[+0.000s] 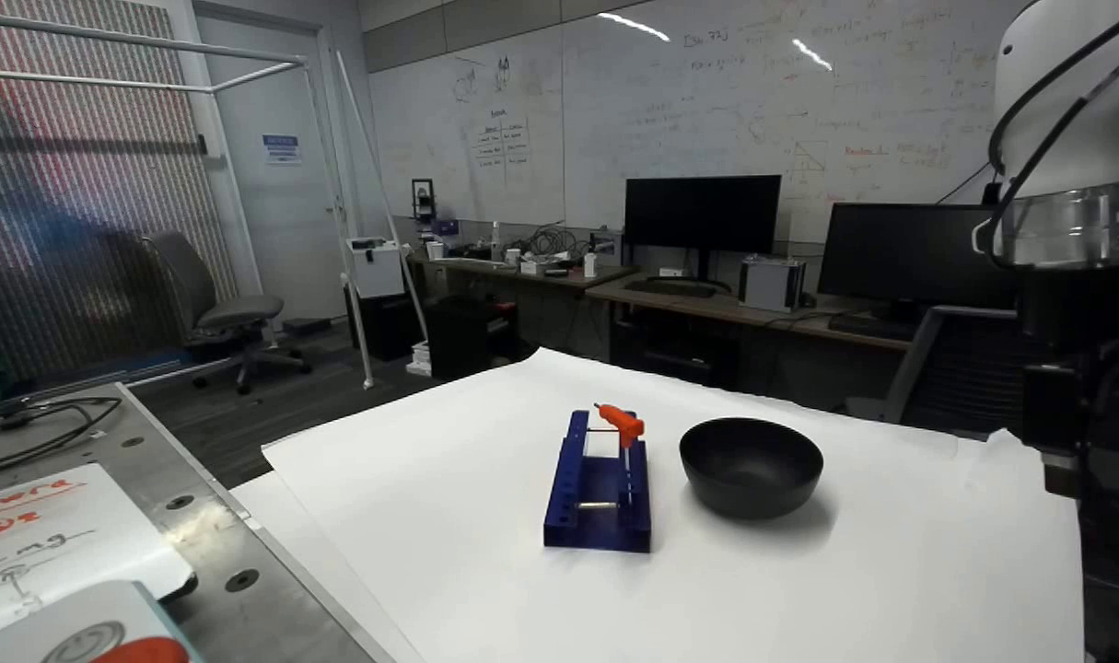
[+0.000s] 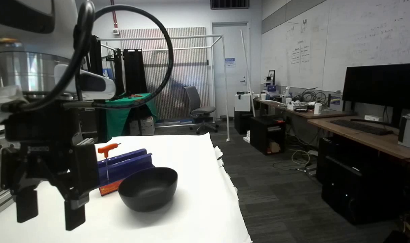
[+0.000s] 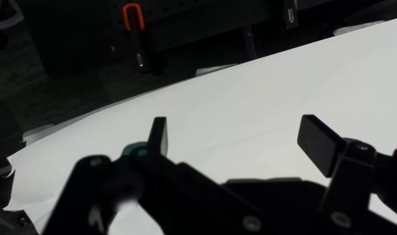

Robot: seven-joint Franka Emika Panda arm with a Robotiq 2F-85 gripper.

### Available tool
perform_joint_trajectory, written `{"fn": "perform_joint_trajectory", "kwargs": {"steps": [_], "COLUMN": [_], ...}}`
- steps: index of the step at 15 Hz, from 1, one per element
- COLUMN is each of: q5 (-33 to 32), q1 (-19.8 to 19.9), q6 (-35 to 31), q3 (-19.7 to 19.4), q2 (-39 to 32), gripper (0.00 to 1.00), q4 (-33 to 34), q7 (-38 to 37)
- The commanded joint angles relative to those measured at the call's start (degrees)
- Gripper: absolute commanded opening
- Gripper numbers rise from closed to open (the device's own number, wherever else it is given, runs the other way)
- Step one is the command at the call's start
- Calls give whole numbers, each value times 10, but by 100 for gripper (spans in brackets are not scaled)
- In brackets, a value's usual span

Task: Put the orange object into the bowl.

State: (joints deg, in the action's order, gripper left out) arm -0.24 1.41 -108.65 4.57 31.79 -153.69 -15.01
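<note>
Jaws hang spread, pointing down, at the end of the arm (image 2: 32, 67); the wrist view shows the white-topped counter (image 3: 231, 130) through the gap between them. In an exterior view they are at the right edge, mostly lost in the dark, well apart from the rack (image 1: 600, 532) and the bowl (image 1: 752, 499). The tool (image 1: 623, 426) is upright at one end of the blue rack, its orange handle across the top, its metal shaft running down beside a rail; whether it passes through a hole I cannot tell. The bowl, round and black, rests mouth up on the counter just beside the rack, a strip of white between them. Low on the rack shows an orange patch (image 2: 109, 188), partly behind the bowl. Beyond are monitors (image 1: 702, 214), a whiteboard (image 1: 485, 138) and a chair (image 1: 237, 310).
</note>
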Motion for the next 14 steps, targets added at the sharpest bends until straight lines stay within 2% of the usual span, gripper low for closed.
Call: {"fn": "perform_joint_trajectory", "kwargs": {"steps": [1,5,10,14], "q5": [0,0,19,40], "q1": [0,0,-10,-33], "q6": [2,2,-76,-142], "q3": [-1,-1,13,31], "q2": [0,0,-98,-194], "gripper": [100,100,100,100], "q4": [1,1,59,133], "q7": [0,0,-26,-41]}}
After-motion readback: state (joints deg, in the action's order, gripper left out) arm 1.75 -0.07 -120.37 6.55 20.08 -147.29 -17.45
